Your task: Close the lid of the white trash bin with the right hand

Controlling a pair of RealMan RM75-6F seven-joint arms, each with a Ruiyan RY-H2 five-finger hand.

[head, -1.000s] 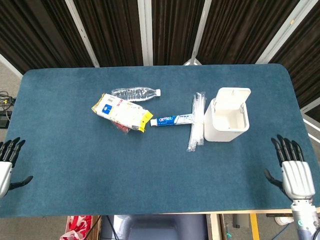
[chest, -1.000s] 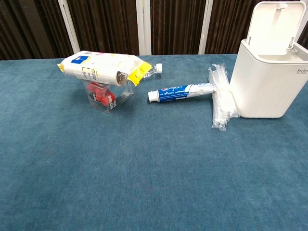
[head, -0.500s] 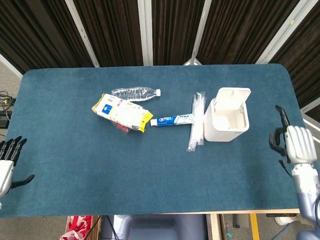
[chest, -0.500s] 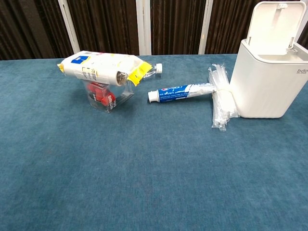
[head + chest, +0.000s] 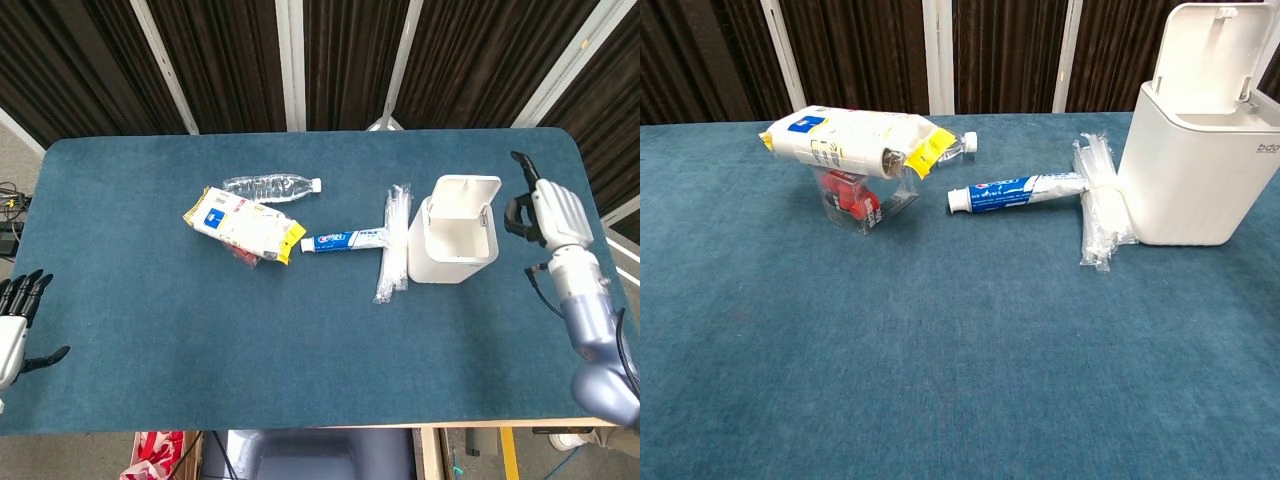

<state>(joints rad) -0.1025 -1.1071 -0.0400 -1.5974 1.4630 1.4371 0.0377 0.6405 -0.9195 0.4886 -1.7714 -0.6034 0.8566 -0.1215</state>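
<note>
Your white plastic trash bin (image 5: 452, 243) stands toward the right edge of the blue-carpeted table (image 5: 150, 330), about midway between the far and near edges. Its flat white lid (image 5: 464, 193) is swung up and back on the far side, so the opening faces you and the hinge lies along the far rim. That is probably why your right hand (image 5: 553, 213) sits where it does: beside the bin on the right, level with the raised lid but apart from it, with a gap of table showing between them. From there it could reach behind the lid and tip it forward. The hand holds nothing. Its fingers look partly curled inward, but the head view shows mostly its back, so you cannot tell how far they are closed. The chest view does not show it at all.

Your left hand (image 5: 12, 330) hangs off the near left corner, fingers spread and empty, well out of the way.

A bundle of clear-wrapped straws (image 5: 394, 245) lies just beside the bin's left wall, with a blue-and-white toothpaste tube (image 5: 345, 239) crossing it. Further left sit a yellow-and-white snack packet (image 5: 243, 222) and a clear plastic bottle (image 5: 270, 186). None of these lies between your right hand and the lid.
</note>
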